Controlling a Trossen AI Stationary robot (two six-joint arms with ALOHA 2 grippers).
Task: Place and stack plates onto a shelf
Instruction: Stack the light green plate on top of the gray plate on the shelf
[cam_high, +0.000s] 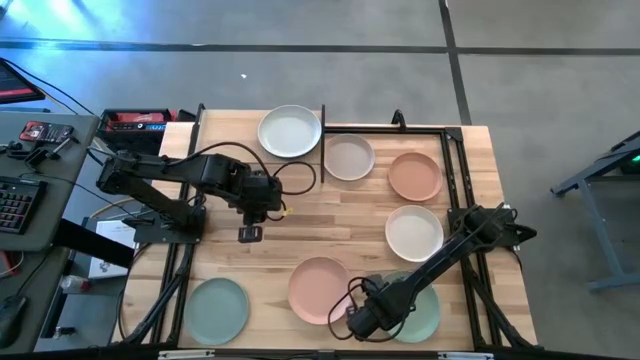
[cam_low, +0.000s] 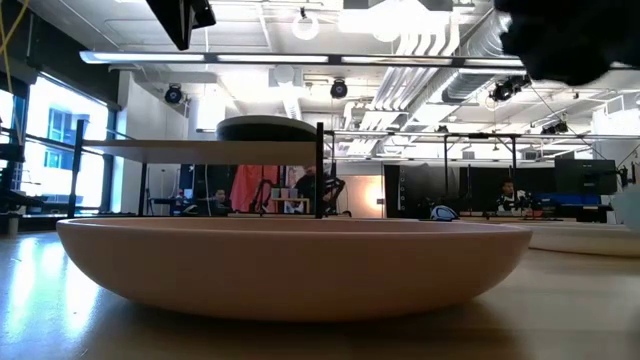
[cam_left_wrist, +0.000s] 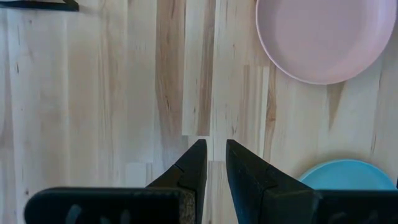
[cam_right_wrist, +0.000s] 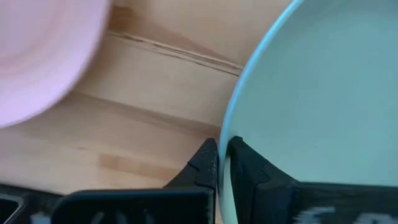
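My right gripper (cam_high: 357, 322) is shut on a pale green plate (cam_high: 425, 312) near the table's front edge, right of a pink plate (cam_high: 320, 289). My left gripper (cam_high: 250, 233) hangs over bare wood mid-table, its fingers (cam_left_wrist: 216, 149) a narrow gap apart with nothing between them. The shelf (cam_low: 200, 150) stands at the back left. A pale plate (cam_high: 290, 131), dark against the light in the low view, rests on the right part of its board. A sage green plate (cam_high: 217, 310) lies at the front left. My right gripper pinches the pale green plate's rim (cam_right_wrist: 225, 140) on the side facing the pink plate, one finger inside the plate and one outside. The fingers come from above, pointing down. The plate is lifted off the tabletop.
Beige-grey (cam_high: 349, 157), terracotta (cam_high: 414, 176) and white (cam_high: 414, 232) plates lie on the table's right half. The pink plate (cam_low: 290, 265) fills the low view's foreground. Black frame bars (cam_high: 450, 170) run along the table's sides. Bare wood shows around my left gripper.
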